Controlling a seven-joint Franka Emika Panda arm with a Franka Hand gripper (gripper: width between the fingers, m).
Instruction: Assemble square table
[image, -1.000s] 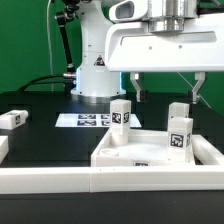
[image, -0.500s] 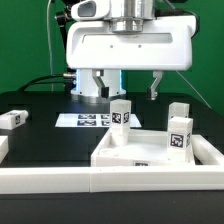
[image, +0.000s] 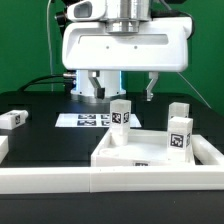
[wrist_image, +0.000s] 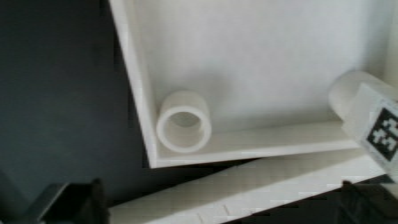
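Since a sec ago the arm slid toward the exterior view's left, and over the last half sec it barely moved, fyi. Your gripper (image: 124, 90) hangs above the tabletop (image: 120, 152) w/ fingers (image: 150, 88) wide apart and nothing between them, not touching any part. The tabletop sits at the front of the black table (image: 40, 135), right behind the long white rail (image: 60, 180), walls up like a tray. You've got three legs standing upright in it: one (image: 121, 114) at the back corner on the exterior view's left, one (image: 178, 113) at the back on the right, and one (image: 181, 135) just in front of that, tags facing the cam. A fourth leg (image: 13, 119) lies on its side near the table's edge on the exterior view's left, well apart from the tabletop. The marker board (image: 85, 120) lies flat further back, btw the robot base (image: 92, 85) and the tabletop. Wrist view looks straight down into a tabletop corner (wrist_image: 267, 70): a hollow round socket by the wall near the corner, a tagged leg (wrist_image: 377, 112) at the pic's edge, and the rail (wrist_image: 267, 185) runs just outside the wall.
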